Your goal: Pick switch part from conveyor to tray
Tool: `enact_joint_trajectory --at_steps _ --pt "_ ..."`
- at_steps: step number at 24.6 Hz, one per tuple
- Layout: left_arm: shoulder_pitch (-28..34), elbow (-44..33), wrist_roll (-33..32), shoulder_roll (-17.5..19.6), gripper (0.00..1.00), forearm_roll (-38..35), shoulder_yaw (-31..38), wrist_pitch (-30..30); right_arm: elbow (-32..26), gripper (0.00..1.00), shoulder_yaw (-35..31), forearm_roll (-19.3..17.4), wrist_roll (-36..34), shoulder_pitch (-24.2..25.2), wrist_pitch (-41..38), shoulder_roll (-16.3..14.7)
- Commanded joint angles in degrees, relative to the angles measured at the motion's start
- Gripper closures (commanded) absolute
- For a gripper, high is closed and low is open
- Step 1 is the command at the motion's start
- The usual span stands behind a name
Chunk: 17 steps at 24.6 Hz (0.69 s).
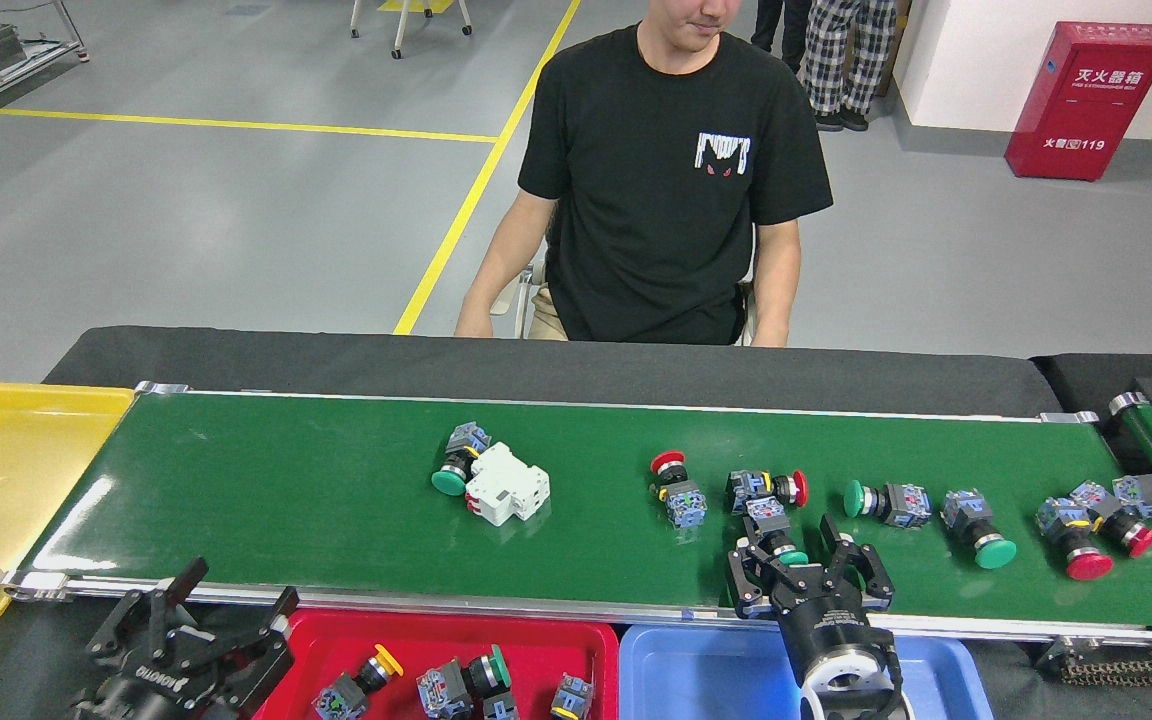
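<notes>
Green-capped push-button switch part (774, 533) lies on its side on the glossy green conveyor belt (336, 510), near the front rail; my right hand (804, 572) hangs over it, black fingers spread wide to straddle it, nothing gripped yet. My left hand (198, 622), spread and empty, moves beside the red plastic tray (591, 650) of sorted switches.

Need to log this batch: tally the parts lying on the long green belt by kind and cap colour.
Green-capped push-button switches: 4
Red-capped push-button switches: 4
White circuit breaker: 1
Total on the conveyor: 9
</notes>
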Motion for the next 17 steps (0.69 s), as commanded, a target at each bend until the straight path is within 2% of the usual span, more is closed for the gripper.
enact_joint_trajectory --at_steps 1,5,7,10,11,12,13,14,17 --pt "-3.85 3.39 0.14 0.27 0.00 -1.10 -1.96 2.75 -0.59 0.98 -0.01 0.02 0.21 -0.91 -2.53 -0.39" --pt "-10.97 13.23 0.23 0.54 0.00 -1.54 -2.84 3.19 -3.23 0.98 -0.01 -0.69 0.12 -0.03 -8.24 -0.30" --pt "-14.04 17.97 0.32 0.62 0.00 -1.62 -3.10 3.36 -6.91 0.98 0.08 -2.36 0.03 1.99 -16.14 -0.30" --pt "-16.68 22.19 0.41 0.89 0.00 -1.62 -4.07 3.71 -11.75 0.97 2.62 -2.36 -0.32 4.98 -28.45 -0.22" --pt "-17.12 22.90 0.41 0.89 0.00 -1.62 -4.42 4.24 -12.63 0.82 4.65 -2.44 -0.76 5.51 -33.11 -0.30" --pt "-17.12 23.25 0.49 0.98 0.00 -1.62 -4.77 4.95 -12.81 0.49 6.23 -2.36 -1.46 5.60 -36.54 -0.22" --pt "-17.21 23.69 0.67 0.98 0.00 -1.62 -5.47 5.47 -12.72 0.03 7.81 -2.18 -2.08 5.60 -38.65 0.05" --pt "-17.30 24.04 1.20 0.98 0.00 -1.62 -6.53 6.00 -12.72 0.00 9.48 -2.18 -2.25 5.51 -39.88 0.05" --pt "-17.56 24.22 1.55 0.98 0.00 -1.62 -8.55 7.67 -12.11 0.00 11.41 -2.18 -2.25 5.16 -41.64 -0.04"
